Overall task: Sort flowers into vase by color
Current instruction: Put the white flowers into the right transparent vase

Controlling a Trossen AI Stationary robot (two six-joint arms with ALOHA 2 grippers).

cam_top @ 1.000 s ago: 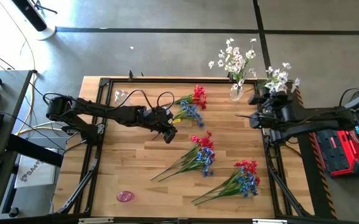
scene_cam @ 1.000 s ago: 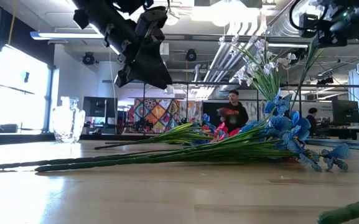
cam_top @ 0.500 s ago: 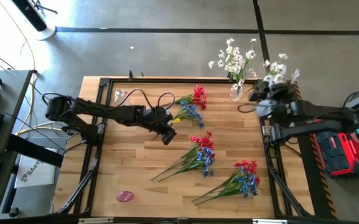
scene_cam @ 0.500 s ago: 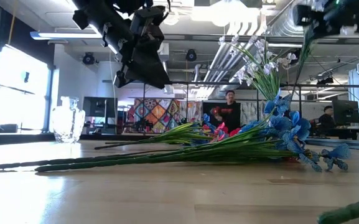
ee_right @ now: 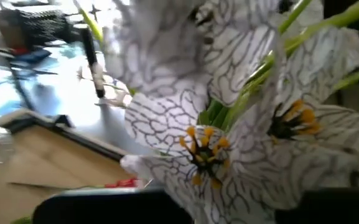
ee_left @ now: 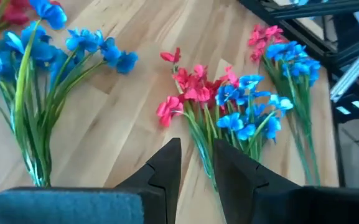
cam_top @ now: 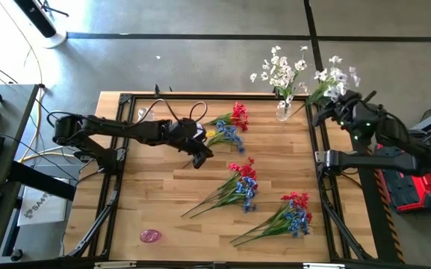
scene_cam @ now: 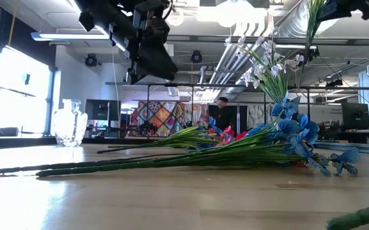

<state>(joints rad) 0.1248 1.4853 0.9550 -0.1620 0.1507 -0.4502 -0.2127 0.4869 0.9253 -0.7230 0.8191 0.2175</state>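
Observation:
My right gripper [cam_top: 343, 112] is high over the table's far right corner, shut on a white flower spray [cam_top: 336, 77] whose blossoms [ee_right: 229, 124] fill the right wrist view. A glass vase [cam_top: 283, 112] at the far edge holds other white sprays [cam_top: 278, 71]. Three mixed red and blue bunches lie flat on the table [cam_top: 226, 128], [cam_top: 239, 183], [cam_top: 290, 213]. My left gripper [cam_top: 199, 159] hovers open and empty above the table, just left of the far bunch; its wrist view looks past it [ee_left: 196, 146] at the middle bunch [ee_left: 229, 99]. My right gripper holds the white spray somewhere along its green stem; the blossoms hide the fingers in the wrist view. The stem [scene_cam: 311, 29] hangs down below the gripper [scene_cam: 347, 7], clear of the table, and the blossoms stand beyond it toward the far edge.
An empty clear glass vase [cam_top: 144, 114] stands at the far left corner, also seen as the vase [scene_cam: 69, 124] in the low view. A small pink object [cam_top: 150, 236] lies near the near edge. Bare wood [cam_top: 155, 194] lies in the left half. A person [scene_cam: 222, 112] moves in the room behind.
My right gripper has risen and swung toward the table's far right corner, carrying the white spray up with it; the stem now hangs higher in the low view. My left gripper has stayed about where it was. The person in the background has walked leftward.

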